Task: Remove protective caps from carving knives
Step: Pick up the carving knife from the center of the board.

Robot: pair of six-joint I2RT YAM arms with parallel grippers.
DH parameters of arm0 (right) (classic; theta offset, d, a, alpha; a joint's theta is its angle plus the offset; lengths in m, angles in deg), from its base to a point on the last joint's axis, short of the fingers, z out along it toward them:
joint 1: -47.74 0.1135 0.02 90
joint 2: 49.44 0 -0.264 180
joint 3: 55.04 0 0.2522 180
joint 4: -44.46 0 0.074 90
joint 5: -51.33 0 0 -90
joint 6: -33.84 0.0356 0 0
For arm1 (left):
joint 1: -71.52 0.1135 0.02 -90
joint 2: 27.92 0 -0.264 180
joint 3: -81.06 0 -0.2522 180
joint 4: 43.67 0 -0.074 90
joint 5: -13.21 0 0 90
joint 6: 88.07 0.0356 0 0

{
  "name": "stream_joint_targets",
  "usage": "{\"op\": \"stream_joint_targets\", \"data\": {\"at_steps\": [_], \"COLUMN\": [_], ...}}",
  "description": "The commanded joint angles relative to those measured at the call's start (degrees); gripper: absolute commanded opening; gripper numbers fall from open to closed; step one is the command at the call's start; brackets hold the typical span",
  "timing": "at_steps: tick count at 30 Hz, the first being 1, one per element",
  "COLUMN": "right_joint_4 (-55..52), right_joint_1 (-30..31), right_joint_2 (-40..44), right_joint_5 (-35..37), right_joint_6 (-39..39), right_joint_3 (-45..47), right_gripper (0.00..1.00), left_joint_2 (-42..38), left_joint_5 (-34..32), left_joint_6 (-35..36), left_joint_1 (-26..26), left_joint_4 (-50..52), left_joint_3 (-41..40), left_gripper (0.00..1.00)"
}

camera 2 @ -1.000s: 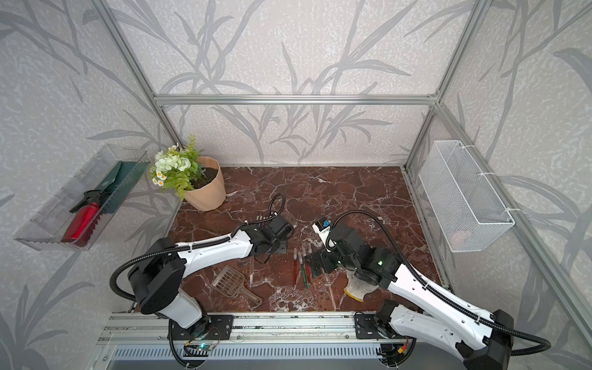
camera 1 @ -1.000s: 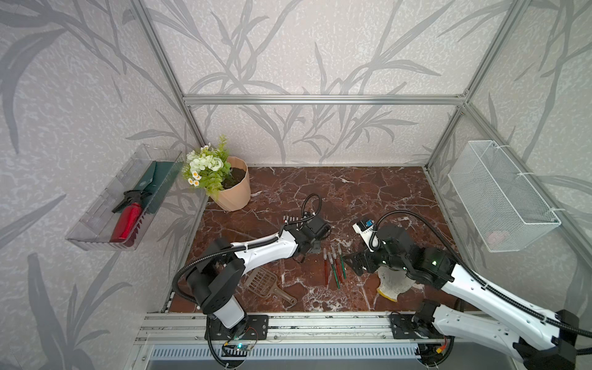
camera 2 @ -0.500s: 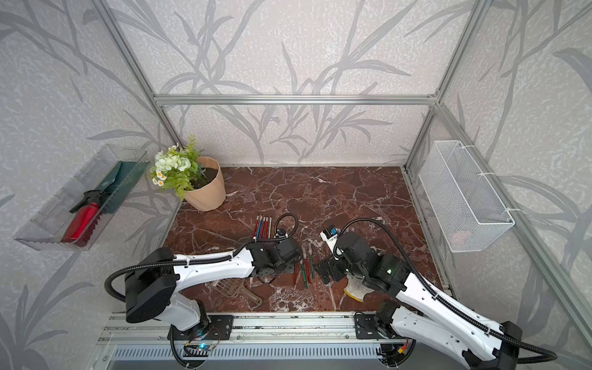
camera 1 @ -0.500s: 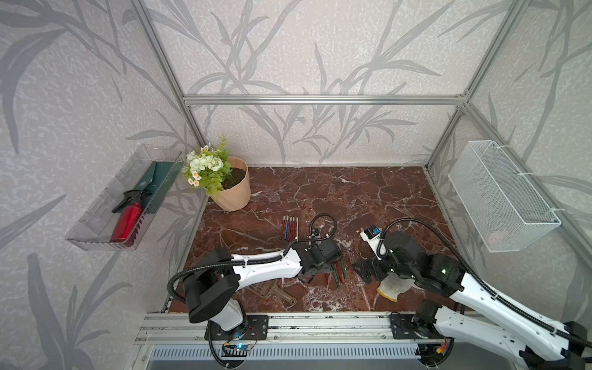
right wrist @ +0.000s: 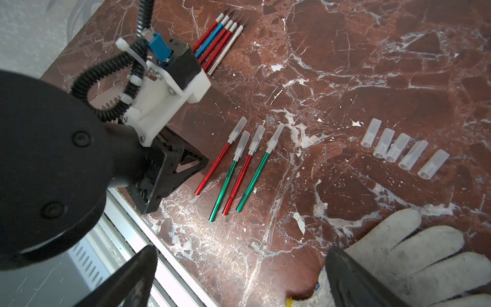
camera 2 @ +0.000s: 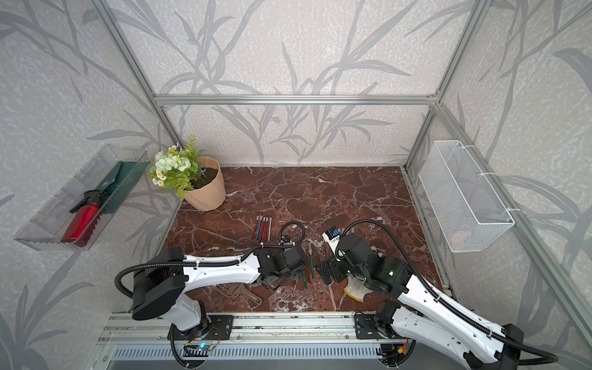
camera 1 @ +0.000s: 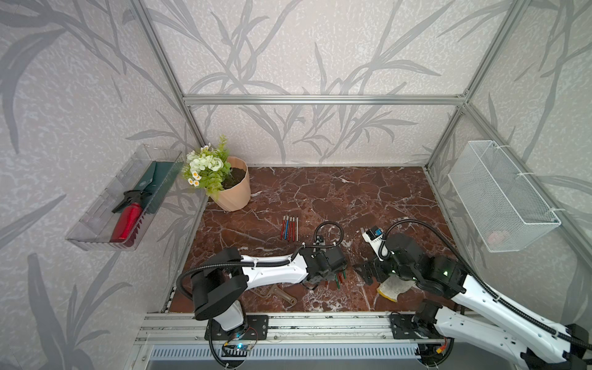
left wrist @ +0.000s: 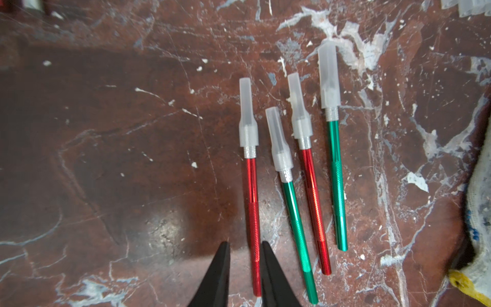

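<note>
The left gripper (left wrist: 245, 247) hangs low at 6 o'clock on the table (camera 1: 352, 198). Its jaws are narrowly parted and straddle the handle end of a red knife (left wrist: 252, 212), with a gap showing on one side. That knife is the outermost of four capped knives (right wrist: 244, 170), two red and two green, lying side by side with their caps pointing toward 12. In both top views the left wrist hides most of them.

The right gripper (right wrist: 241, 251) is spread wide with nothing between its fingers. It hangs over a white glove (camera 1: 392, 285) at 5 o'clock. Five loose caps (right wrist: 397, 147) lie in a row near the glove's fingertips, well apart from the knives. Five bare knives (camera 1: 290, 228) lie just 9 o'clock of centre.

A brown scoop (camera 1: 278, 293) at 7 o'clock lies partly under the left arm. A flower pot (camera 1: 234, 192) stands in the 10 o'clock corner.

The table is red-brown marble with white veins and pale flecks. An aluminium frame (camera 1: 320, 99) holds walls papered with grey leaves. A clear tray (camera 1: 96, 224) on the 9 o'clock wall holds a red bottle (camera 1: 126, 221) and a green trowel (camera 1: 153, 182), whose emblem is too small to read. A wire basket (camera 1: 499, 192) hangs on the 3 o'clock wall.
</note>
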Motion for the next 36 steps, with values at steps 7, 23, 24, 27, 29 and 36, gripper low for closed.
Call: {"op": "stream_joint_targets", "data": {"at_steps": [7,23,24,27,29,36], "right_joint_4": [-0.9,-0.9,-0.9,-0.7,-0.6,-0.4], "right_joint_1": [0.4,0.3,0.4,0.4,0.3,0.4], "right_joint_2": [0.8,0.9,0.9,1.0,1.1,1.2], "right_joint_5": [0.9,1.4,1.4,1.4,1.4,1.8], "right_joint_6": [1.3,1.3,1.3,1.5,1.6,1.9], "right_joint_3": [0.7,0.9,1.0,1.2,1.3,1.8], "right_gripper": [0.99,0.99,0.99,0.99,0.99,0.99], "left_joint_2": [2.2,6.1,6.0,6.3,6.6,7.2], "left_joint_5": [0.1,0.6,0.4,-0.4,-0.8,-1.8], "left_joint_6": [-1.2,-1.0,-1.1,-1.3,-1.4,-1.5], "left_joint_1": [-0.3,-0.4,-0.4,-0.5,-0.4,-0.5], "left_joint_4": [-1.3,-0.3,0.0,1.4,2.2,3.5], "left_joint_3": [0.2,1.9,1.9,1.9,2.0,2.5], "left_gripper": [0.28,0.22,0.21,0.17,0.16,0.12]}}
